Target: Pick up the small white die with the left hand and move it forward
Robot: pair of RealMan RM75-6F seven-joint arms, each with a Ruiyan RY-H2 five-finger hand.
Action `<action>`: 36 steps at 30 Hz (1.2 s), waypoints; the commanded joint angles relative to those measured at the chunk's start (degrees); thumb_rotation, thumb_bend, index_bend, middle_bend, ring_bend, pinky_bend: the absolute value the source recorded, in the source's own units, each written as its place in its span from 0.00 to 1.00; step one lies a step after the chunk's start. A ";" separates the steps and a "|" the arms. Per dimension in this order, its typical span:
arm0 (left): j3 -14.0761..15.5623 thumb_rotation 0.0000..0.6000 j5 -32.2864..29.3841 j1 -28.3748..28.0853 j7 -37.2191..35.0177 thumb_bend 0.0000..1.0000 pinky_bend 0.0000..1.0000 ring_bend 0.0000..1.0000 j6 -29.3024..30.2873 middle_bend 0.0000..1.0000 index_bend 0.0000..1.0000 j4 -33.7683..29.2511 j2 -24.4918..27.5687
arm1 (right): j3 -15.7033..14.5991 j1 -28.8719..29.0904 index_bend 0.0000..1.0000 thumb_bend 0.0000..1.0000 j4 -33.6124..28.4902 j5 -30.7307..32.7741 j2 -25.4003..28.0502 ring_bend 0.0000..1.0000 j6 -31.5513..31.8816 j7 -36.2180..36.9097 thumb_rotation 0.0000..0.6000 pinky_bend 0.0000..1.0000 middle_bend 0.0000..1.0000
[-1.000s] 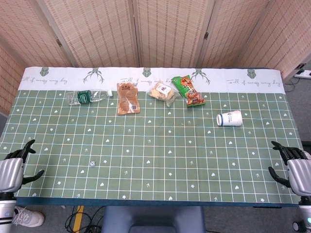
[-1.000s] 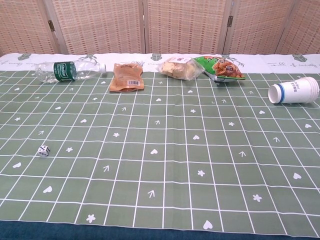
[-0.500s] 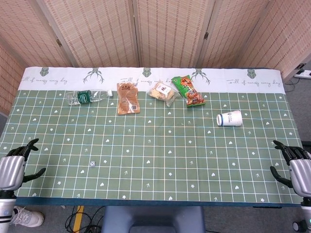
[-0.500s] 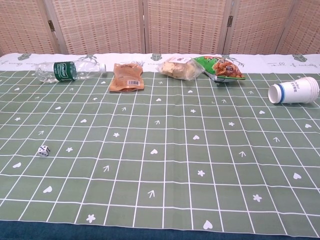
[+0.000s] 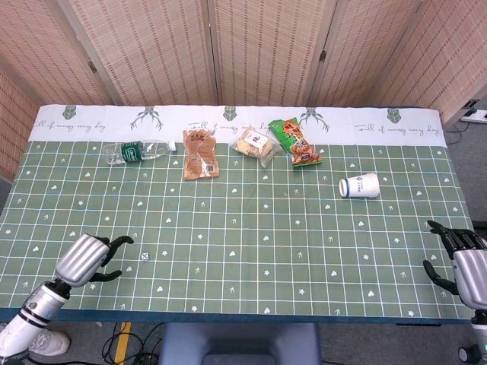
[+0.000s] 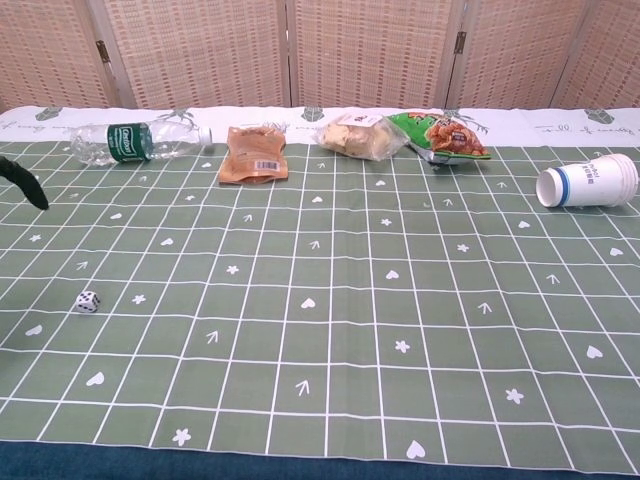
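The head view takes in both hands, while the chest view catches only a dark fingertip (image 6: 22, 183) of the left hand at its left edge and nothing of the right. The chest view, being lower and closer, shows the small white die (image 6: 88, 301) well enough to make out dark pips on its faces; from the head view the die (image 5: 144, 255) is only a pale speck on the green checked tablecloth (image 5: 251, 228).

The left hand (image 5: 85, 258) is over the near left part of the table, its dark fingers spread apart and reaching toward the die, holding nothing. The fingertips are near the die but not touching it. The right hand (image 5: 466, 262) hangs off the table's near right corner, fingers apart and empty.

Half a second ago the left hand was at the table's near left corner; it has since swung inward over the cloth. The die has not shifted, and the right hand is where it was.

The die sits flat on the cloth (a cube, so no long axis to speak of), turned slightly against the grid lines.
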 commanded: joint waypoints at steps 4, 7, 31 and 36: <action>1.74 1.00 1.83 -3.96 0.18 0.16 0.90 0.82 -4.07 0.94 0.37 2.41 -3.69 | -0.13 -0.26 0.18 0.26 -0.34 0.07 -0.01 0.28 0.18 -0.43 1.00 0.25 0.30; 2.03 1.00 0.72 -4.96 0.59 0.16 0.92 0.84 -6.21 0.97 0.39 3.48 -5.35 | -0.16 -0.33 0.18 0.26 -0.49 0.05 0.02 0.28 0.24 -0.62 1.00 0.25 0.30; -0.92 1.00 -15.15 -9.02 7.68 0.34 0.95 0.89 -17.73 1.00 0.47 7.89 -12.36 | -0.18 -0.70 0.18 0.26 -0.18 0.30 -0.12 0.28 0.35 -0.30 1.00 0.25 0.30; -0.49 1.00 -15.92 -8.95 7.17 0.34 0.95 0.89 -17.71 1.00 0.46 6.97 -11.73 | -0.23 -0.65 0.18 0.26 -0.25 0.32 -0.11 0.28 0.10 -0.42 1.00 0.25 0.30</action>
